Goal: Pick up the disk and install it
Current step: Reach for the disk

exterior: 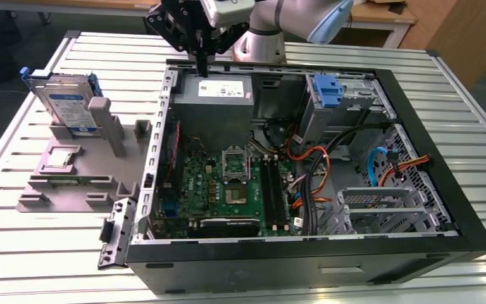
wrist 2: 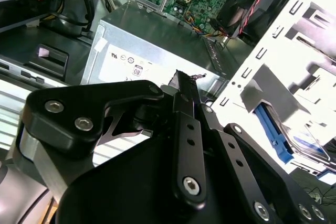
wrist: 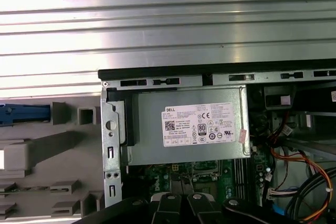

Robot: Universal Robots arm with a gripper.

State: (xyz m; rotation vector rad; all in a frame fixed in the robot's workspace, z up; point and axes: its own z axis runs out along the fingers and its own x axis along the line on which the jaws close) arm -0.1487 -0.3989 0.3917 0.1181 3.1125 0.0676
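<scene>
The disk (exterior: 64, 104), silver-grey with a white-and-blue label and a blue caddy, stands on edge in a grey holder (exterior: 70, 180) on the table at the exterior view's left, outside the open computer case (exterior: 445, 209). Its blue caddy also shows in the first wrist view (wrist: 23, 114) and the second wrist view (wrist 2: 273, 129). My gripper (exterior: 202, 69) hangs over the case's far edge, just above the grey power supply (exterior: 218, 95), well apart from the disk. Its fingers (wrist 2: 181, 85) are shut together with nothing between them; their bases (wrist: 182, 200) show in the first wrist view.
Inside the case lie the green motherboard (exterior: 226, 183), orange and black cables (exterior: 311, 171), a drive cage with a blue bracket (exterior: 328, 88) at the far right and a metal cage (exterior: 378, 206) nearer. The slatted metal table (exterior: 23, 253) surrounds it.
</scene>
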